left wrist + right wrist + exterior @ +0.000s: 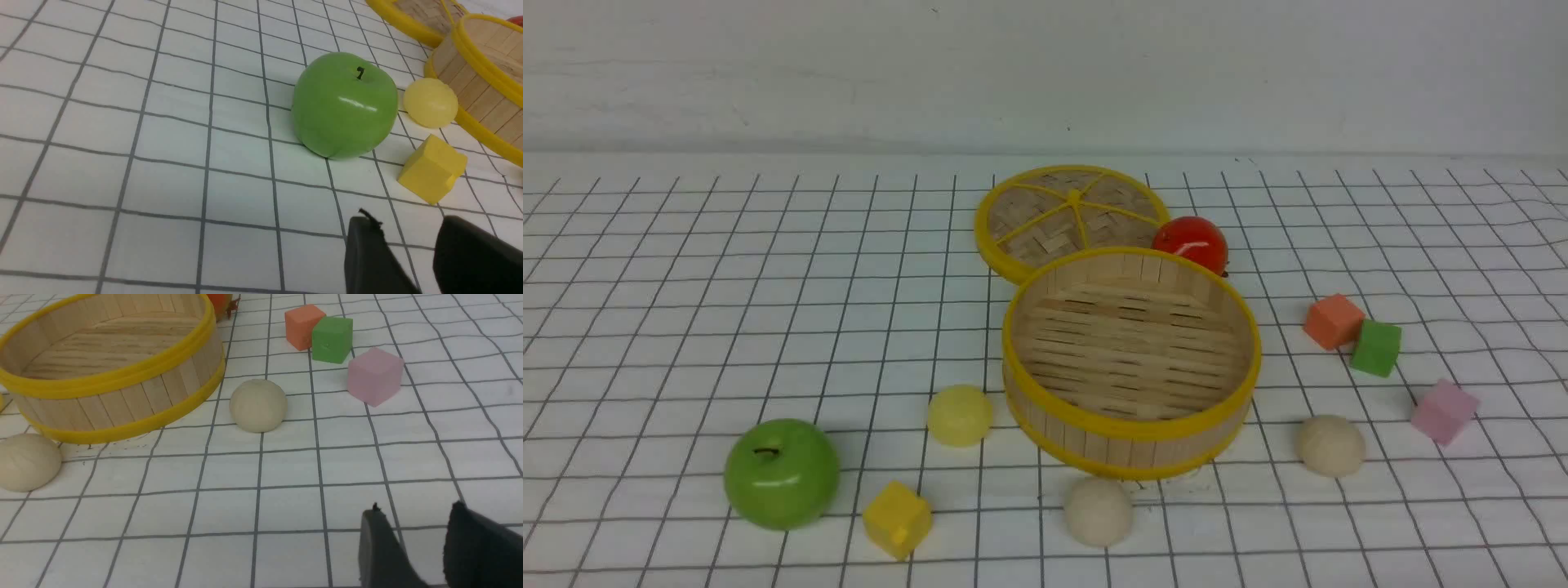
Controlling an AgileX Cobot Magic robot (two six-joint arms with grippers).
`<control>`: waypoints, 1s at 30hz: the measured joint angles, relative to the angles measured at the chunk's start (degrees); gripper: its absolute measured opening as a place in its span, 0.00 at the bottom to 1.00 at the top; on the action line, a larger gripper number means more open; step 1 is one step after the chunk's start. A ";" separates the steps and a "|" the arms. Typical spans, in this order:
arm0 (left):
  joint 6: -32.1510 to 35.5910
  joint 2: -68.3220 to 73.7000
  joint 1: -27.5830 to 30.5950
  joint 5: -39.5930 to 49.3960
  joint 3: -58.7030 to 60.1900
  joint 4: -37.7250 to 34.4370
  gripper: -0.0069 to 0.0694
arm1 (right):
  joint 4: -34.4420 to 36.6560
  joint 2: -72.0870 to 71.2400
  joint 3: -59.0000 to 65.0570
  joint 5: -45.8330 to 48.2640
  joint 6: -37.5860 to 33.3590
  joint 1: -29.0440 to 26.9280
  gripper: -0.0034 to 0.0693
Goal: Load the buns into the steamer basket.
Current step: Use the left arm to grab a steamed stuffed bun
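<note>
Right tool empty, beige bun well apart, near steamer basket

Left bun, front bun, right bun ring steamer basket; lid behind; apple far left.

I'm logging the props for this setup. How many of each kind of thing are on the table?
Buns: 3 (pale yellow bun, near cream bun, right cream bun)
Cubes: 4 (yellow cube, orange cube, green cube, pink cube)
Fruit: 2 (green apple, red fruit)
Steamer basket: 1
Lid: 1
Total: 11
</note>
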 joint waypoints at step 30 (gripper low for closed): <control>-12.10 0.00 0.00 -14.80 0.00 -29.15 0.40 | 0.00 0.00 0.00 0.00 0.00 0.00 0.38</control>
